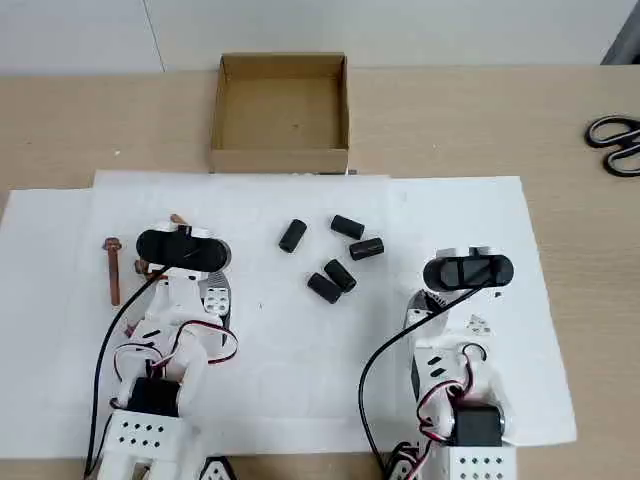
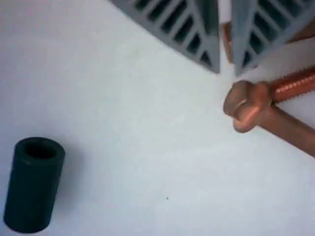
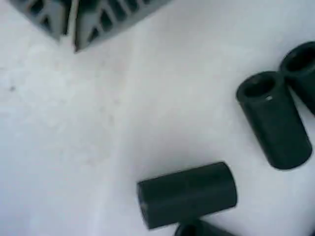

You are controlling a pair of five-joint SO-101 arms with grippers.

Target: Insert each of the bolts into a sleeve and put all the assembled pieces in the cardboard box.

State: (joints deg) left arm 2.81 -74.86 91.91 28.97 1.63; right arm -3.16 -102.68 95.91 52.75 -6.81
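Observation:
Several black sleeves (image 1: 340, 274) lie on the white paper, below the open, empty cardboard box (image 1: 228, 110). One copper bolt (image 1: 113, 270) lies at the left, and other bolts are partly hidden under the left arm (image 1: 185, 250). My left gripper (image 2: 227, 69) is shut just above the paper; a bolt head (image 2: 246, 105) and crossed shafts lie beside its tips, and one sleeve (image 2: 32, 184) lies farther off. The right arm (image 1: 468, 272) stands right of the sleeves. My right gripper (image 3: 70, 42) is shut and holds nothing, with sleeves (image 3: 187, 194) (image 3: 273, 118) a short way off.
White paper (image 1: 300, 400) covers the wooden table in front of both arms. Scissors (image 1: 615, 140) lie at the far right edge of the table. The box stands just beyond the paper's far edge.

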